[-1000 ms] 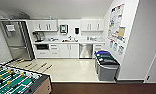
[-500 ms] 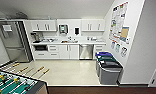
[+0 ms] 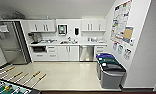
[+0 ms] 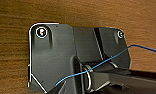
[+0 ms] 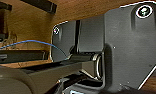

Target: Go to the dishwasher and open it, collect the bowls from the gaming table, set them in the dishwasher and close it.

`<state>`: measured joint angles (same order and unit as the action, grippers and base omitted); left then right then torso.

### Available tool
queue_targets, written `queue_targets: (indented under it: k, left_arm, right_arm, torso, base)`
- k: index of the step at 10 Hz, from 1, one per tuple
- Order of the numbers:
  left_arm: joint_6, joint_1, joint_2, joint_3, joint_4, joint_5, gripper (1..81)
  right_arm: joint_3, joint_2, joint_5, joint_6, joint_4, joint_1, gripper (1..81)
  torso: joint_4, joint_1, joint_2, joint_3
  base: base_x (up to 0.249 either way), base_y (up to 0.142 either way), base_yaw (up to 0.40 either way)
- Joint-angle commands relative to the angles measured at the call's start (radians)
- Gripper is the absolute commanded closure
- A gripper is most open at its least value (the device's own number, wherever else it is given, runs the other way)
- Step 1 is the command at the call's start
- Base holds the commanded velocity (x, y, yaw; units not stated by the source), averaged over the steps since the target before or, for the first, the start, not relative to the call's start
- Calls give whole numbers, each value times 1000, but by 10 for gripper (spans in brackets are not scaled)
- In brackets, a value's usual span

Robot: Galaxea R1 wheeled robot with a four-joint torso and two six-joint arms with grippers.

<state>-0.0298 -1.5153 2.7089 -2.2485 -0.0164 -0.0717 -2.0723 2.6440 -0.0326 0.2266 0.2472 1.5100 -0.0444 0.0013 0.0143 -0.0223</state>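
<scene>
Three lidded bins [image 3: 109, 70] stand near the closed dishwasher [image 3: 86, 53].

Brushed steel on the dishwasher [image 3: 86, 53], set among white cabinet fronts [image 3: 66, 52] over a pale cream floor [image 3: 69, 75]. Grey bins [image 3: 111, 75] with blue, green and black lids; green field on the foosball table [image 3: 4, 88], wood-brown handles.

The kitchenette is evenly bright under soft overhead light, with the pale floor [image 3: 69, 75] throwing back a mild sheen. The steel fridge [image 3: 10, 42] shows dull reflections. Everything looks soft and blurry, and the walls lean outward toward the edges. At the wrists, the wooden floor [image 4: 81, 12] glows warm brown, with bright rims on the dark plate.
</scene>
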Motion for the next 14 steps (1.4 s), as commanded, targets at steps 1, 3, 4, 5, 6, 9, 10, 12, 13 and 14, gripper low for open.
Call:
queue_targets:
  k: [1,3,4,5,6,9,10,12,13,14]
  left_arm:
    - [2,50,-23,9,-4,47,10]
    - [2,49,-24,9,-2,47,10]
    - [2,48,-24,9,-2,46,10]
    - [2,48,-26,7,-2,41,10]
    - [2,49,-24,9,-2,41,10]
    - [2,48,-26,7,-4,41,10]
    - [2,48,-24,7,-4,39,10]
    - [2,48,-24,6,-5,39,10]
    - [2,48,-26,4,-5,39,10]
    - [2,48,-26,4,-7,36,10]
  right_arm:
    - [17,-26,-61,-1,7,-55,10]
    - [17,-26,-61,0,9,-56,10]
    - [17,-25,-61,0,10,-58,10]
    - [17,-26,-62,0,12,-58,10]
    - [17,-25,-63,0,10,-56,10]
    - [17,-25,-61,2,4,-56,10]
    - [14,-25,-61,2,3,-55,10]
    - [12,-26,-59,2,3,-52,10]
    - [12,-25,-52,4,3,-50,10]
    - [15,-26,-47,4,3,-50,10]
  torso:
    - [0,0,0,0]
    - [0,1,0,0]
    - [0,0,0,0]
    - [0,1,0,0]
    - [0,0,0,0]
    - [0,1,0,0]
    - [0,1,0,0]
    - [0,1,0,0]
    - [0,0,0,0]
    - [0,0,0,0]
  base:
    - [261,0,0]
    - [262,0,0]
    - [262,0,0]
    - [262,0,0]
    - [262,0,0]
    - [262,0,0]
    - [262,0,0]
    - [262,0,0]
    - [262,0,0]
    - [262,0,0]
